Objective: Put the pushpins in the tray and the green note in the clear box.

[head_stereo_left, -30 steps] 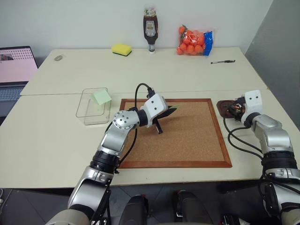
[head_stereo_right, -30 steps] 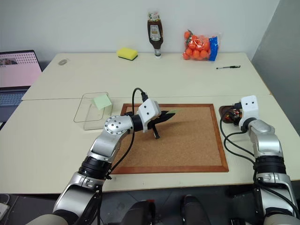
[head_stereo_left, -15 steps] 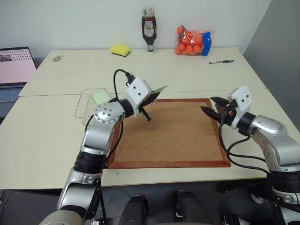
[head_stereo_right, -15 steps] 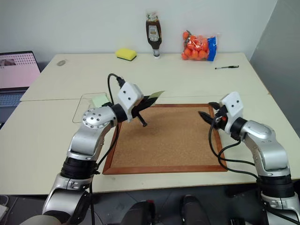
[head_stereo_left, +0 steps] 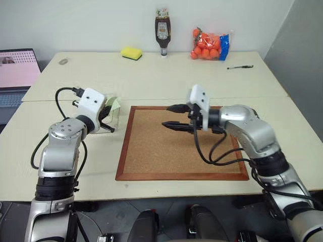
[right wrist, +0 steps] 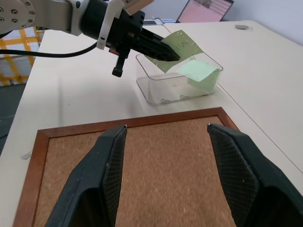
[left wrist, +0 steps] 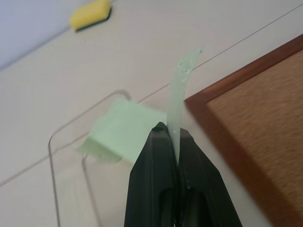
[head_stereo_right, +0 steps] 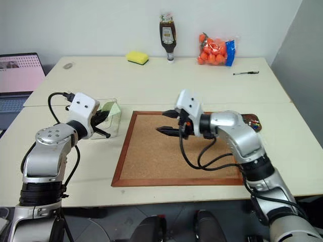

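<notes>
green note held over the clear box, right gripper spread above the corkboard

two pale cream tables (head_stereo_left: pixel 151 75) butt together, smooth and matte. on the near one lies the corkboard (head_stereo_left: pixel 151 151), a big rectangle of speckled brown cork in a reddish wood frame, its surface bare. the right gripper (head_stereo_left: pixel 170 116) hangs over the board's far half, its two black fingers (right wrist: pixel 102 175) spread wide with nothing between them; their inner faces show a fine cross-hatched texture.

just beside the board's left edge stands the clear box (right wrist: pixel 156 90), transparent plastic with rounded corners and no lid. inside it a pale mint-green square of paper (right wrist: pixel 198 70) leans against one wall. the left gripper (left wrist: pixel 171 135) is at the box, its fingers pinched tight on the green note (left wrist: pixel 182 90), a thin, slightly curled sheet standing up edge-on from the fingertips, above the box's open top.

at the board's right side the tray (head_stereo_right: pixel 252 121), small and dark brown, peeks from behind the right arm; something small and reddish lies in it, too small to tell apart as pushpins.
</notes>
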You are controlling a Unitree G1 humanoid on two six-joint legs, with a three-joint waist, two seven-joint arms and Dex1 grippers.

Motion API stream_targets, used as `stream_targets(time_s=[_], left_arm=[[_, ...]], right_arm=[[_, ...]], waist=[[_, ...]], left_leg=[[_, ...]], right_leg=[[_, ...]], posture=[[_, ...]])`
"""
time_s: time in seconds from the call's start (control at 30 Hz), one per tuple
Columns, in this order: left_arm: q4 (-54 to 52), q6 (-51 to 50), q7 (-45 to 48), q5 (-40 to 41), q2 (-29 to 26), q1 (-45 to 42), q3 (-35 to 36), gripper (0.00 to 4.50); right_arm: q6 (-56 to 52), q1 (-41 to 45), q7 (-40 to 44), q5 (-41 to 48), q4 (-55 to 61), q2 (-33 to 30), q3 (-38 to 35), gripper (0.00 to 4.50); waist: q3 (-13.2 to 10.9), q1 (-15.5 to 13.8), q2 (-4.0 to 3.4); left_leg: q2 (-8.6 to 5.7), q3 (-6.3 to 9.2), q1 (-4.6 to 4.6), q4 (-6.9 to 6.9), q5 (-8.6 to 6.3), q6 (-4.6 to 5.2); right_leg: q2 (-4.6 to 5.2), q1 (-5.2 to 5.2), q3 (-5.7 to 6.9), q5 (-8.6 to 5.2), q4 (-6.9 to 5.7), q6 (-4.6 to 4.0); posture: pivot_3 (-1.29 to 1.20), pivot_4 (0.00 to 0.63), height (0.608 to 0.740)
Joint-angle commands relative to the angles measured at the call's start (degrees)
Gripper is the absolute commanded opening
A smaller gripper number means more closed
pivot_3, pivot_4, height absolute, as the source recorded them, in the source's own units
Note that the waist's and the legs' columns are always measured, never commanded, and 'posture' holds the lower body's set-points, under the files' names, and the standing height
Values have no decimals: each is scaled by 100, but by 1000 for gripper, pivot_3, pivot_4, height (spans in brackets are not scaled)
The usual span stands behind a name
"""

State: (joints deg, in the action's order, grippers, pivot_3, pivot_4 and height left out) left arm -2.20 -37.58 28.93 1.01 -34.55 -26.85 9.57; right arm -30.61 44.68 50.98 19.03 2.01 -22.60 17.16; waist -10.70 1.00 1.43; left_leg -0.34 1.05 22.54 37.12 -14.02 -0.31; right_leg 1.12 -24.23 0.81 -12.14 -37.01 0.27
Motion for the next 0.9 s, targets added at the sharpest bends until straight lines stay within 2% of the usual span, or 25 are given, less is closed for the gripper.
stream_targets(time_s=[0.03,0.17,0.47,0.6,0.73,0.9], left_arm=[[3,-186,-340,108,-11,-282,308,0],[23,-562,-627,212,64,-388,463,0],[-107,-1314,-1233,630,487,-600,904,1672],[-221,-1352,-1361,615,430,-611,827,2446],[-465,-980,-1332,543,356,-584,618,3186],[-891,-90,-897,582,317,-565,186,3186]], right_arm=[[241,205,80,-101,-51,95,-75,2875],[266,206,102,-156,-59,144,-106,2875],[163,221,79,-158,52,135,-229,2920],[114,200,46,-142,139,125,-257,2920],[23,132,-54,-94,323,104,-357,2920],[32,-288,-471,-101,784,78,-734,2920]], waist=[[0,-44,0],[0,-66,0],[0,-65,0],[0,-65,0],[0,-68,0],[1,-101,2]], left_leg=[[-3,-1,5,1,0,0],[-9,-6,14,2,-1,-1],[-2,0,5,7,0,-1],[-2,-1,5,8,1,-2],[-2,-1,7,7,1,-2],[-3,-2,9,6,1,-3]], right_leg=[[5,-2,-1,1,2,-2],[13,-8,-5,17,5,-28],[5,-7,0,11,-7,-17],[5,-7,-1,12,-8,-19],[5,-7,-2,26,-5,-43],[7,-6,-3,26,0,-43]], posture=[[0,150,740],[0,150,740],[0,150,740],[0,150,740],[0,150,740],[0,150,740]])
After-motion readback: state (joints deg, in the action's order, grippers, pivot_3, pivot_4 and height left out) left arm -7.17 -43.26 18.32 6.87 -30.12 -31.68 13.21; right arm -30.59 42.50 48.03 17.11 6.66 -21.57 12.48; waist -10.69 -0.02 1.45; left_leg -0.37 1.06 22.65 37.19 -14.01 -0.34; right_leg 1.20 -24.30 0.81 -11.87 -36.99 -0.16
